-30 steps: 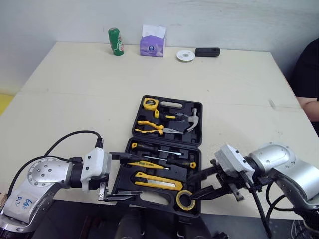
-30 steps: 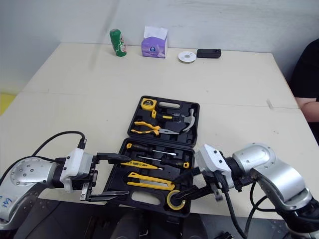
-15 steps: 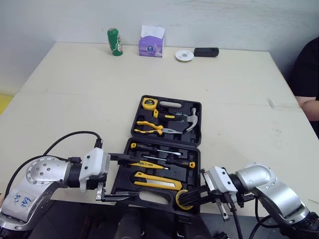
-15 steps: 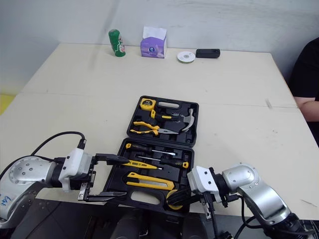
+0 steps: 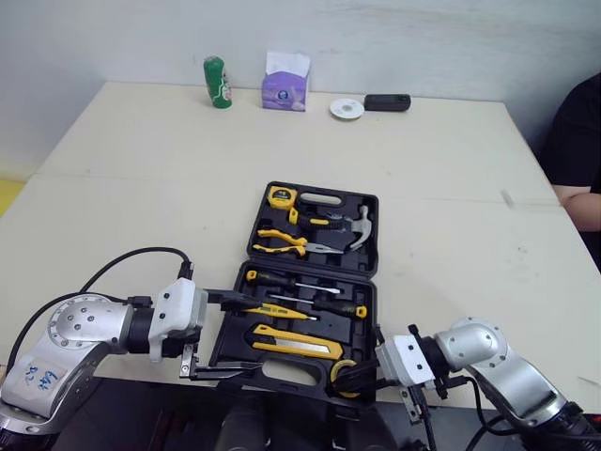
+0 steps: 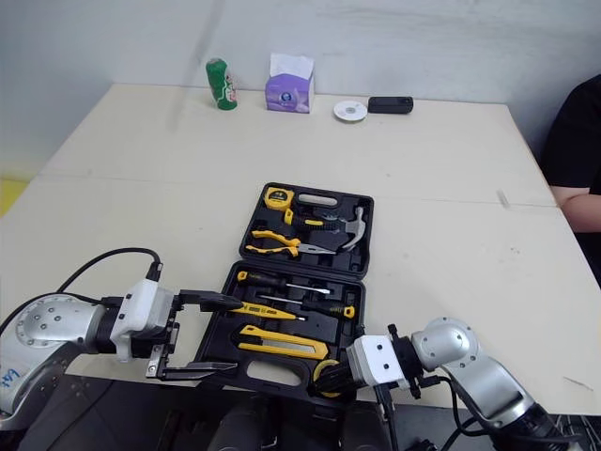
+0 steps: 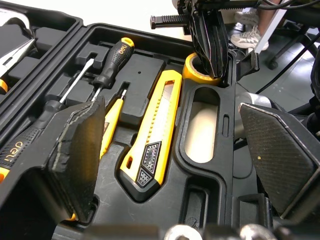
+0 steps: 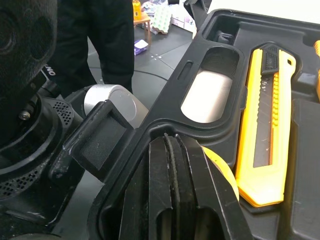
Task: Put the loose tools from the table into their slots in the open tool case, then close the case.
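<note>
The black tool case [image 5: 373, 303] lies open near the table's front edge. Its far half holds a tape measure [image 5: 281, 195], pliers [image 5: 282, 240] and a hammer [image 5: 360, 225]. The near half holds screwdrivers [image 5: 300, 282], a yellow utility knife [image 5: 296, 343] and a yellow tape roll [image 5: 340, 368] in the near right corner. My left gripper [image 5: 255, 334] is open, its fingers straddling the case's near left part around the handle cut-out [image 7: 202, 127]. My right gripper [image 5: 357, 378] is shut, its tips pressed into the tape roll [image 8: 222, 167].
At the table's far edge stand a green can [image 5: 217, 81], a purple tissue box [image 5: 285, 85], a white disc [image 5: 346, 109] and a black device [image 5: 387, 101]. A person's arm [image 5: 577, 160] shows at the right. The case overhangs the front edge.
My right gripper has gone from open beside the tape roll to shut, and that arm has dropped lower and nearer the front edge. The left gripper has not moved.
</note>
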### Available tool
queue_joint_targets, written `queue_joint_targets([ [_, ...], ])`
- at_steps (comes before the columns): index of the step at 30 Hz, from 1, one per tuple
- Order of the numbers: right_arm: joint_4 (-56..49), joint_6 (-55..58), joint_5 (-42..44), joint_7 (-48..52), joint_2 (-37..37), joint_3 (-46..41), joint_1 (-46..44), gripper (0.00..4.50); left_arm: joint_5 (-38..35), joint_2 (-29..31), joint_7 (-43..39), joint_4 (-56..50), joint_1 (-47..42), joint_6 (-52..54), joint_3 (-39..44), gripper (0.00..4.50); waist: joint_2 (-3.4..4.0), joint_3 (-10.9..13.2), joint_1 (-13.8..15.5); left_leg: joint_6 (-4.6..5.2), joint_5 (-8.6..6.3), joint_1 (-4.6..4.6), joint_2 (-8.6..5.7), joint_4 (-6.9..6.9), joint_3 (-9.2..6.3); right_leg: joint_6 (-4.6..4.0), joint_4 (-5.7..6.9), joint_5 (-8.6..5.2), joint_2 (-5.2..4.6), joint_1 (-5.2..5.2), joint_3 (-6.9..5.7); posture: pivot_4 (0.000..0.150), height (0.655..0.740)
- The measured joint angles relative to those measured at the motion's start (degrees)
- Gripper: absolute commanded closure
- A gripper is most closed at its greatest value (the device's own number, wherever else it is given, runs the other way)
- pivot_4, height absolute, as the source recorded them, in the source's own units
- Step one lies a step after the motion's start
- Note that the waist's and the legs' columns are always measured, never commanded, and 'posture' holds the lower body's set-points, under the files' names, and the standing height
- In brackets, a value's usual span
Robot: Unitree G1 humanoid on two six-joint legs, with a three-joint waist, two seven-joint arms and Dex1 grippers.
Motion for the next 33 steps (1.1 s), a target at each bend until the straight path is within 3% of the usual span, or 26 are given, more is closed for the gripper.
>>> queue_joint_targets([
  [14, 4.26, 1.65, 5.99, 1.2, 1.48, -0.87, 0.01, 4.46, 1.73, -0.05, 1.85, 2.47, -0.49, -0.28, 1.05, 0.0, -0.01, -0.01, 0.1, -0.01, 0.04, 0.02, 0.11, -0.08, -0.1, -0.13, -0.11, 0.01, 0.03, 0.06, -0.05, 0.15, 0.74],
  [20, 3.81, 11.43, 13.55, -2.05, -1.15, -11.56, -0.55, 4.46, 1.52, -3.16, 7.61, 10.16, -3.93, -0.27, 8.54, 0.0, 0.19, 0.12, 0.25, 0.23, 0.11, -0.31, 0.0, -0.06, -0.16, -0.05, -0.14, 0.05, -0.09, -0.2, -0.14, 0.15, 0.74],
  [26, 7.42, 14.84, 13.91, -7.15, -1.47, -18.8, -7.26, 4.46, 3.35, -6.0, 13.11, 19.67, -8.3, -2.3, 11.21, 0.0, 0.3, 0.2, 0.05, 0.19, 0.17, -0.34, 0.02, -0.09, -0.08, -0.06, -0.09, 0.05, 0.02, -0.32, -0.14, 0.15, 0.74],
  [29, 12.82, 13.82, 10.4, -9.73, -1.62, -20.76, -9.82, 4.5, 5.22, -7.11, 15.75, 25.17, -11.33, -2.41, 11.23, 0.84, 0.28, 0.21, 0.16, 0.2, 0.17, -0.35, 0.0, -0.08, -0.04, -0.04, -0.08, 0.06, 0.01, -0.32, -0.15, 0.15, 0.74],
  [33, 17.0, 13.61, 5.86, -12.15, -1.55, -20.48, -11.28, 4.5, 9.88, -7.78, 17.83, 32.18, -15.62, -3.01, 7.63, 2.66, 0.28, 0.21, 0.17, -0.01, 0.3, -0.45, -0.03, -0.08, 0.07, 0.02, -0.09, 0.09, 0.01, -0.44, -0.22, 0.15, 0.74],
])
